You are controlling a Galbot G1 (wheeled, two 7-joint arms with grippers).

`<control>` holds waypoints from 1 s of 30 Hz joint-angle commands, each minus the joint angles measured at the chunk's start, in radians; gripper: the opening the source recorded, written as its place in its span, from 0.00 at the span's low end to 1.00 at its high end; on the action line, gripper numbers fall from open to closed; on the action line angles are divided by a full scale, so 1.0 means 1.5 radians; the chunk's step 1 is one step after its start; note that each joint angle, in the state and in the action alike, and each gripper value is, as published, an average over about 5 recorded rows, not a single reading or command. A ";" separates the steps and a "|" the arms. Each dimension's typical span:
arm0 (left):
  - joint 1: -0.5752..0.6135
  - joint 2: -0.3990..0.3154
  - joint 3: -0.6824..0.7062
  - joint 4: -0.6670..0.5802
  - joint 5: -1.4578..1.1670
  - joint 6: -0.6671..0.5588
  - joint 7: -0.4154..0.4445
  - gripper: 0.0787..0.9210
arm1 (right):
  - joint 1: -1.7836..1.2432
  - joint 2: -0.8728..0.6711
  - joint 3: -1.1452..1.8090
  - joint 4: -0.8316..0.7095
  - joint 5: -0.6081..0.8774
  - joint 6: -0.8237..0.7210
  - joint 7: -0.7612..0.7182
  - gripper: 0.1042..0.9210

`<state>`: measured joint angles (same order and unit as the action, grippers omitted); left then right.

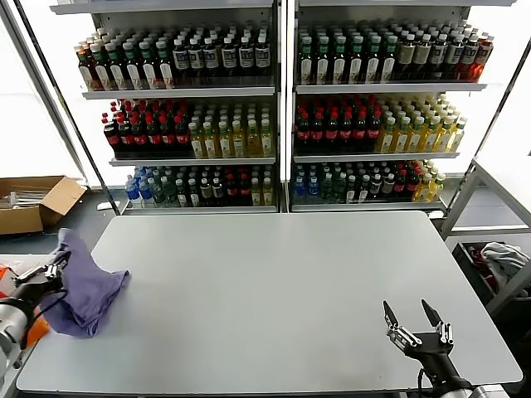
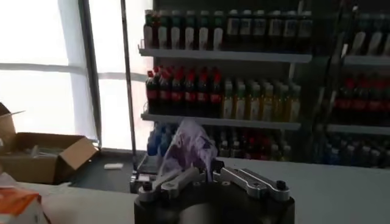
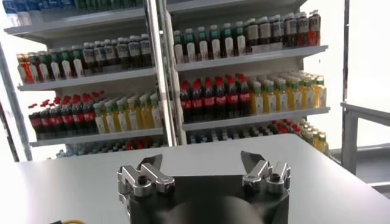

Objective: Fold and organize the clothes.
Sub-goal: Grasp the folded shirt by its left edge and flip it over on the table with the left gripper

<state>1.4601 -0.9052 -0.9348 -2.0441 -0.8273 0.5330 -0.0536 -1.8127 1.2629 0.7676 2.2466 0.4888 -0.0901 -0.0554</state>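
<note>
The lavender T-shirt (image 1: pixel 85 286) hangs bunched at the table's left edge, its lower part resting on the grey table (image 1: pixel 282 290). My left gripper (image 1: pixel 56 267) is shut on a fold of it and holds its top up above the edge. In the left wrist view the shirt (image 2: pixel 190 145) rises crumpled between the closed fingers (image 2: pixel 183 178). My right gripper (image 1: pixel 417 319) is open and empty near the table's front right corner; in the right wrist view it (image 3: pixel 203 163) hovers over bare table.
Shelves of drink bottles (image 1: pixel 282 116) stand behind the table. An open cardboard box (image 1: pixel 33 203) lies on the floor at the far left. Orange fabric (image 1: pixel 37 330) shows by my left arm. A grey-white cloth heap (image 1: pixel 504 259) lies at the right, off the table.
</note>
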 commanded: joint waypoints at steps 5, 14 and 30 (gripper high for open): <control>-0.133 -0.144 0.665 0.001 0.231 -0.025 -0.155 0.04 | -0.011 0.010 0.016 0.012 -0.010 -0.008 0.001 0.88; -0.269 -0.284 0.765 0.148 0.191 -0.067 -0.204 0.05 | -0.041 0.019 0.027 0.022 -0.016 -0.018 0.005 0.88; -0.214 -0.193 0.575 -0.063 0.060 -0.104 -0.096 0.54 | 0.157 -0.008 -0.194 -0.025 0.004 -0.164 0.123 0.88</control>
<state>1.1067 -1.2374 0.0271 -1.9781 -0.6723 0.4136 -0.2752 -1.7564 1.2654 0.6678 2.2564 0.4759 -0.2193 0.0284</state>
